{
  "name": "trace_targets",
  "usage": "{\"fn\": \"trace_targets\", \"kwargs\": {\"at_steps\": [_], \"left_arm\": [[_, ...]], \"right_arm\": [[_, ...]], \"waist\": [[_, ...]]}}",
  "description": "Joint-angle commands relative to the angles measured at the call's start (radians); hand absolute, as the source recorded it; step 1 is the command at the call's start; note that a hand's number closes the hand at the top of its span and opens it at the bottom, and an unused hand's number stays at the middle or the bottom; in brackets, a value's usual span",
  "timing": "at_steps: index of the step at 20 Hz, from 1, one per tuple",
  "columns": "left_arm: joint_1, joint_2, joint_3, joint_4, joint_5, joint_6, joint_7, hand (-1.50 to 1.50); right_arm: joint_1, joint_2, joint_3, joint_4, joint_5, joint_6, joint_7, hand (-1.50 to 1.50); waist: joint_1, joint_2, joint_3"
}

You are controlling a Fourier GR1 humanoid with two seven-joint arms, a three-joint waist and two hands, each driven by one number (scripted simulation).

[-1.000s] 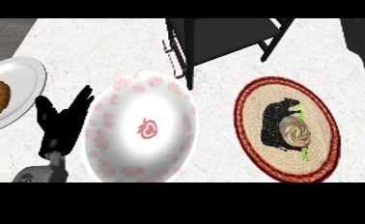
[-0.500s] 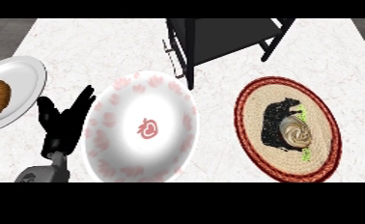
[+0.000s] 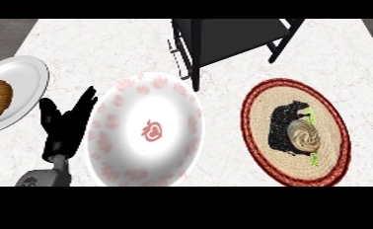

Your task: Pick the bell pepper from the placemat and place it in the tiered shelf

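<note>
A round woven placemat (image 3: pixel 262 99) with a red rim lies at the right of the counter. A black animal is printed on its middle, with the beige bell pepper lying on it. The bell pepper is uncovered, and thin green slivers of the print show at the animal's right edge. The black tiered shelf (image 3: pixel 226 40) stands at the back, up and left of the placemat. My left hand (image 3: pixel 65 129) rests open at the lower left, fingers up.
A large white plate with pink marks (image 3: pixel 146 129) lies between my left hand and the placemat. A plain white plate (image 3: pixel 25 82) holding something brown (image 3: pixel 4 97) sits at the left edge. The shelf's black legs reach down toward the pink plate's top.
</note>
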Motion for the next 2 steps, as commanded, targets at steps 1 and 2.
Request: {"fn": "trace_targets", "kwargs": {"at_steps": [1, 2], "left_arm": [[-0.015, 0.02, 0.037, 0.07, 0.041, -0.046, 0.004, 0.0], [-0.032, -0.003, 0.009, 0.065, 0.009, -0.011, 0.026, 0.0]], "right_arm": [[0.049, -0.093, -0.027, 0.025, -0.034, 0.127, -0.044, -1.5], [0.039, -0.083, -0.026, 0.033, -0.031, 0.108, -0.046, -1.5]], "waist": [[-0.004, 0.008, -0.007], [0.001, 0.008, -0.007]]}}
